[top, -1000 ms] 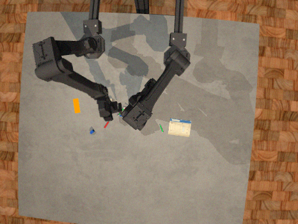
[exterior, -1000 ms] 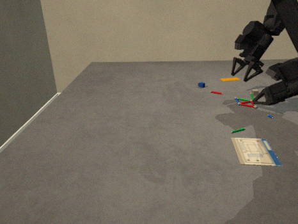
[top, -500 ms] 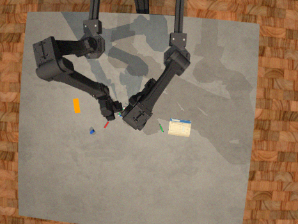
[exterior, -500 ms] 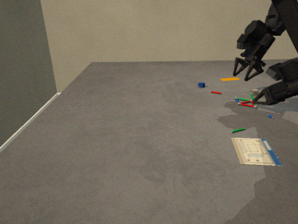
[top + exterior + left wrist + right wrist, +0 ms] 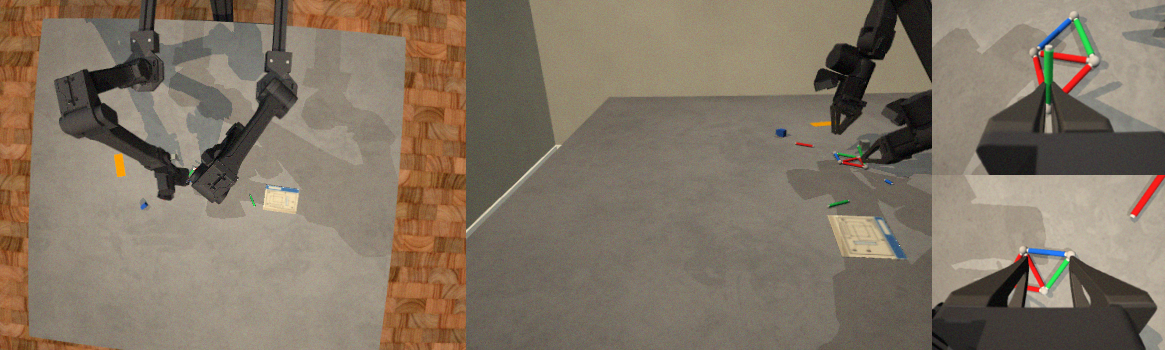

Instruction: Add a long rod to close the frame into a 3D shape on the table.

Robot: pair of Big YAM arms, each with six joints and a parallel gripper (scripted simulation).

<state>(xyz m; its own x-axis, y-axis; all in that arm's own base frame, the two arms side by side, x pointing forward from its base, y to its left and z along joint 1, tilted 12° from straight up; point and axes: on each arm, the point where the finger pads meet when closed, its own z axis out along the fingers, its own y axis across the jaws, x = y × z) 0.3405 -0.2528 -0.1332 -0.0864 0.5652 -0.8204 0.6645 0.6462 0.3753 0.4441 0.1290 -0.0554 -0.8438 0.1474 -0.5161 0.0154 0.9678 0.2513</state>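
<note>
Your left pincer [image 5: 864,159] [image 5: 1048,87] is pinched narrow on an upright green rod [image 5: 860,151] [image 5: 1048,64]; your right pincer [image 5: 181,176] [image 5: 837,132] [image 5: 1048,262] stands part-wide, nothing held, over the frame [image 5: 192,172] [image 5: 851,163] [image 5: 1065,56] [image 5: 1049,252]. The long rod is probably the loose green rod [image 5: 252,200] [image 5: 838,204], lying on the tabletop [image 5: 200,280] [image 5: 691,240] near the printed sheet [image 5: 281,200] [image 5: 861,235]. Expect it light, stiff and slick; grip mid-length, leaving both magnet ends free. Joints may slip if knocked. The tabletop edges lie well apart from the frame; room is tight between the two pincers.
</note>
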